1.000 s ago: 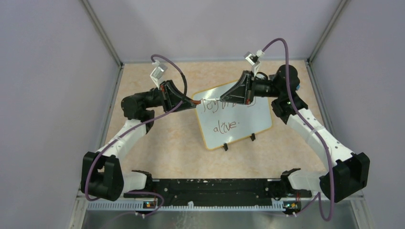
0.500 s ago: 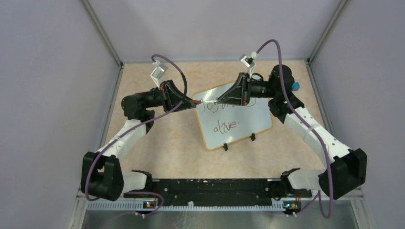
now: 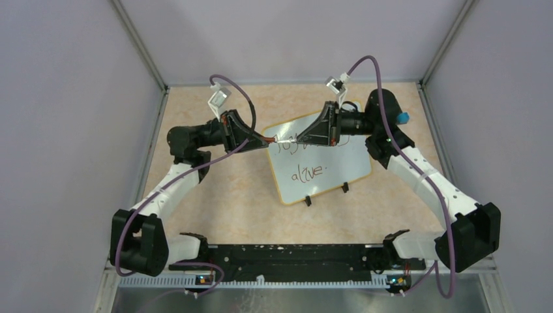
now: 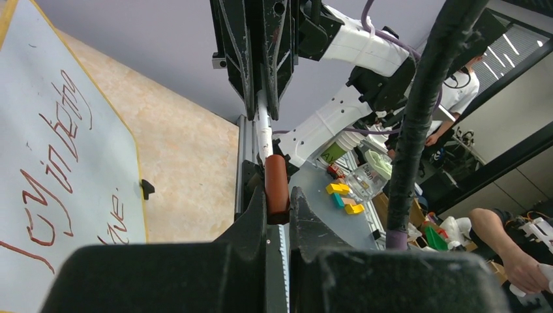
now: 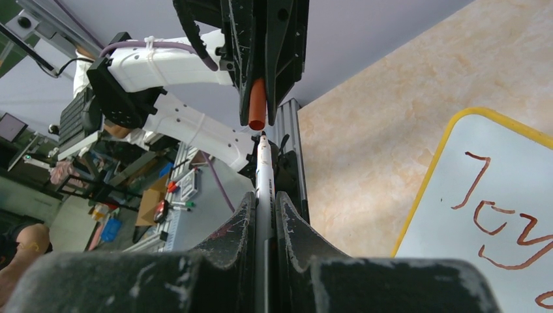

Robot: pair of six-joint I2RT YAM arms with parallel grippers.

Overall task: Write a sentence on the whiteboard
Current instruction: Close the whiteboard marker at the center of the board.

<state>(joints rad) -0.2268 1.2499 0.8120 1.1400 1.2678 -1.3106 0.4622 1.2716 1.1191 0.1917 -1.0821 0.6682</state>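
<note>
The whiteboard (image 3: pixel 339 160) lies tilted on the tan table, yellow-rimmed, with the sentence (image 3: pixel 307 173) in reddish-brown handwriting; it also shows in the left wrist view (image 4: pixel 19 85) and right wrist view (image 5: pixel 502 176). Above its far-left corner the two grippers face each other. My left gripper (image 3: pixel 266 140) is shut on a reddish-brown marker cap (image 4: pixel 276 186). My right gripper (image 3: pixel 298 139) is shut on a white marker (image 5: pixel 263 163). The marker's tip points at the cap's open mouth (image 5: pixel 258 104), almost touching it. Part of the top line is hidden under the right gripper.
Two black clip feet (image 3: pixel 307 201) (image 3: pixel 345 188) sit at the board's near edge. A small blue object (image 3: pixel 404 118) lies behind the right arm. Grey walls enclose the table on three sides; a black rail (image 3: pixel 287 255) runs along the near edge.
My right gripper has shifted a little left and down with the marker, bringing its tip closer to the cap. The left arm has hardly moved.
</note>
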